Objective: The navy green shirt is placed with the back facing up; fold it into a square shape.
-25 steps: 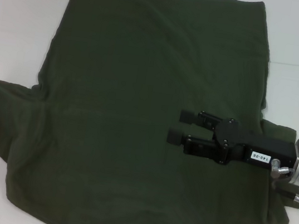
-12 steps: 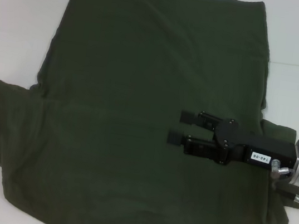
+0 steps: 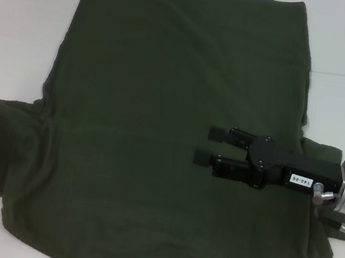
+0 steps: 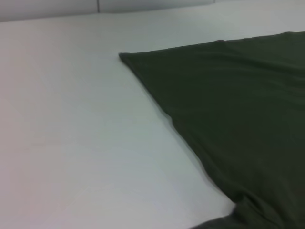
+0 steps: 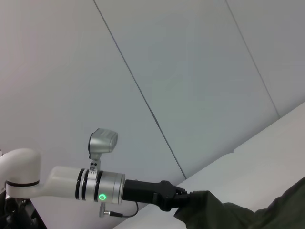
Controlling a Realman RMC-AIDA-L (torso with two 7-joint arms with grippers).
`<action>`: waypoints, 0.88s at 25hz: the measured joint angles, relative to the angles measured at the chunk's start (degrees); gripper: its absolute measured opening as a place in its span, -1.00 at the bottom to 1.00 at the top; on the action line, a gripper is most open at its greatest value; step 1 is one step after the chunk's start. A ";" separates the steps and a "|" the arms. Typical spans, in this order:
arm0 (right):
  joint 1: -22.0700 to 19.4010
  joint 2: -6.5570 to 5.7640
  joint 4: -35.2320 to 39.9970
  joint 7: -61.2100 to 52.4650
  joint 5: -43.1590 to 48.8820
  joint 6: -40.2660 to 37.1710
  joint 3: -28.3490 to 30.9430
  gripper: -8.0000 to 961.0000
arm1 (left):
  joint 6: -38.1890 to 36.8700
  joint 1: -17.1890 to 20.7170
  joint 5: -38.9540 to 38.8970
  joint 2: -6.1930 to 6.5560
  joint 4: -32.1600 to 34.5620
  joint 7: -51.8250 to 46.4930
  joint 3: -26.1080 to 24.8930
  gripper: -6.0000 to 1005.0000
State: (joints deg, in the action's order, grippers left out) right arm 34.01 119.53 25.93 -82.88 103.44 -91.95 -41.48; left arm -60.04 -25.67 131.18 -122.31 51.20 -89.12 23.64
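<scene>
Currently left gripper [image 5: 183,200] pinches navy green shirt [image 3: 165,134] sleeve, frame left edge; right gripper [image 3: 204,145] spread wide, centre-right.

A plain white desk [image 3: 18,28] is carrying the navy green shirt [image 3: 163,102], which is lying spread out across it.

the black two-fingered right gripper [image 3: 204,144] reaches in level from the right, fingers parted, silver wrist behind it. over on the far side, the black left gripper [image 5: 183,199] on its white-and-silver arm is clamped onto dark green cloth.
</scene>
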 joint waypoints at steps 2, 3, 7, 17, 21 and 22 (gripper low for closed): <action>0.00 0.00 0.04 0.00 0.00 0.02 0.00 0.89 | -0.90 0.12 0.27 -0.26 0.86 -0.49 0.26 -0.98; 0.00 0.00 0.07 0.00 0.00 0.02 0.00 0.89 | -1.78 0.21 0.28 -0.40 1.54 -0.82 0.38 -0.98; 0.00 0.00 0.08 0.07 0.00 0.03 0.00 0.89 | -5.78 0.38 0.46 -0.52 3.95 -2.07 0.44 -0.99; -0.34 0.00 -0.14 0.26 0.00 -0.20 0.00 0.89 | -8.25 0.73 4.87 -0.63 8.69 -4.25 0.44 -0.99; -0.35 0.00 -0.17 0.26 0.00 -0.30 0.00 0.89 | -8.21 0.73 5.36 -0.71 10.51 -4.31 0.44 -0.99; -0.35 0.00 -0.17 0.26 0.00 -0.35 0.00 0.89 | -8.20 0.72 5.41 -0.72 10.98 -4.30 0.44 -0.99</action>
State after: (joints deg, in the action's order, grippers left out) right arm 33.66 119.53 25.76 -82.61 103.44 -92.30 -41.48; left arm -68.25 -24.95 136.59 -123.03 62.18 -93.42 24.08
